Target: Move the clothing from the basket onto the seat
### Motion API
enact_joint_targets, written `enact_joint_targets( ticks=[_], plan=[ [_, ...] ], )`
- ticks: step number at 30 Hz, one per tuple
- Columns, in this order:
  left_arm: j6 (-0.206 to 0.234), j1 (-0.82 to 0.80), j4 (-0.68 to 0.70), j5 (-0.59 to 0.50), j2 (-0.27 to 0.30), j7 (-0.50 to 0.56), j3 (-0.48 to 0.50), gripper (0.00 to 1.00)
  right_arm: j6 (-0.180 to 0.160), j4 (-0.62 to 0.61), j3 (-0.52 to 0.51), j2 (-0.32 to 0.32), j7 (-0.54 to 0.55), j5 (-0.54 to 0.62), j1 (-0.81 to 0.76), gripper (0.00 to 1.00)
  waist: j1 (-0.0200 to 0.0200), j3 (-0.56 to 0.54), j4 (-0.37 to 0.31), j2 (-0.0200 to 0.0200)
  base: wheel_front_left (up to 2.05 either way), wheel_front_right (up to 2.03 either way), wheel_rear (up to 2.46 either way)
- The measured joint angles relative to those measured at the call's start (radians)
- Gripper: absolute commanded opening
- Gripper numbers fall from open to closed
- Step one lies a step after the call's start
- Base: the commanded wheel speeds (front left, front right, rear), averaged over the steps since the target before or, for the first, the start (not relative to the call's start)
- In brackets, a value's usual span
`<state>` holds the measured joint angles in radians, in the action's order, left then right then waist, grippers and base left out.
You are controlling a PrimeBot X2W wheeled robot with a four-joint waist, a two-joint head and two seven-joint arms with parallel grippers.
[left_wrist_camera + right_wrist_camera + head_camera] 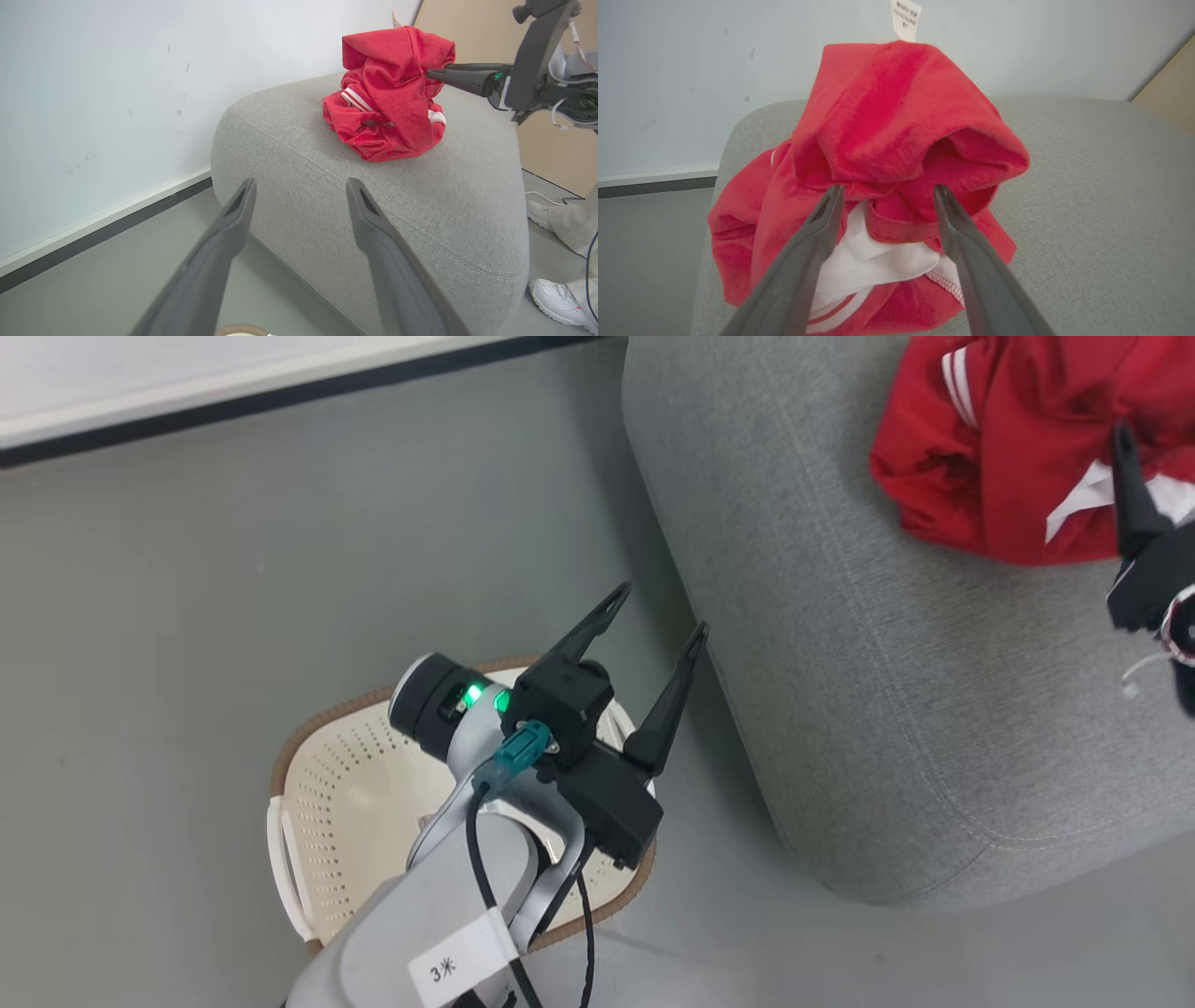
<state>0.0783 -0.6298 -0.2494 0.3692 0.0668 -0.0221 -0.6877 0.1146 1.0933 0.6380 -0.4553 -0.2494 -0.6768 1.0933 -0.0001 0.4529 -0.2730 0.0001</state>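
1. Grey floor point(233, 569) fills the left of the head view, with a white wall point(140, 373) and dark skirting along the upper left. The seat point(887, 691) bulks in from the right.
2. As I read it, the job is not close to done. The clothing point(1008, 439) lies on the seat at the upper right. At the lower left, the part of the basket point(345, 803) not hidden by my left arm shows bare perforated plastic and no red.
3. What is left, I judge, is to grasp the clothing with the right gripper point(889, 189) and put it in the basket.
4. My left gripper point(662, 609) hangs over the basket's far rim, fingers spread, holding nothing.
5. The right gripper has its fingers apart too, tips against the clothing at mid-frame in the right wrist view. It pinches nothing that I can see.
6. The clothing is a crumpled, plush-looking red mound, with white stripes point(357, 99) on its left side, a white panel point(878, 266) low down and a label point(906, 16) sticking up on top.
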Motion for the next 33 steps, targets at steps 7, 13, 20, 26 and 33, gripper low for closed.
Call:
enact_joint_targets(
  ticks=[7, 13, 20, 26, 33],
  plan=[
    [-0.009, 0.043, -0.031, 0.044, -0.004, -0.045, 0.011, 1.0, 0.0, -0.041, -0.007, 0.011, 0.0, 0.007, -0.086, 1.0, 0.0, -0.063, -0.007, -0.0001, 0.0, 0.0, 0.0],
    [-0.017, 0.082, -0.06, 0.074, -0.005, -0.087, 0.029, 1.0, 0.0, -0.087, -0.019, 0.02, 0.0, 0.02, -0.16, 1.0, -0.0001, -0.13, -0.007, 0.0, 0.0, 0.0, 0.0],
    [-0.026, 0.152, -0.085, 0.119, -0.006, -0.131, 0.046, 1.0, -0.019, -0.165, -0.035, 0.021, 0.0, 0.037, -0.262, 1.0, -0.0002, -0.217, 0.005, -0.0001, 0.0, 0.0, 0.0],
    [-0.026, 0.216, -0.096, 0.14, 0.0, -0.175, 0.081, 1.0, -0.037, -0.241, -0.047, 0.026, 0.0, 0.045, -0.358, 1.0, -0.0002, -0.292, 0.028, -0.0001, 0.0, 0.0, 0.0],
    [-0.007, 0.299, -0.118, 0.168, 0.037, -0.192, 0.126, 1.0, -0.067, -0.324, -0.063, 0.03, 0.0, 0.053, -0.464, 1.0, -0.0002, -0.376, 0.072, -0.0002, 0.0, 0.0, 0.0]
  ],
)
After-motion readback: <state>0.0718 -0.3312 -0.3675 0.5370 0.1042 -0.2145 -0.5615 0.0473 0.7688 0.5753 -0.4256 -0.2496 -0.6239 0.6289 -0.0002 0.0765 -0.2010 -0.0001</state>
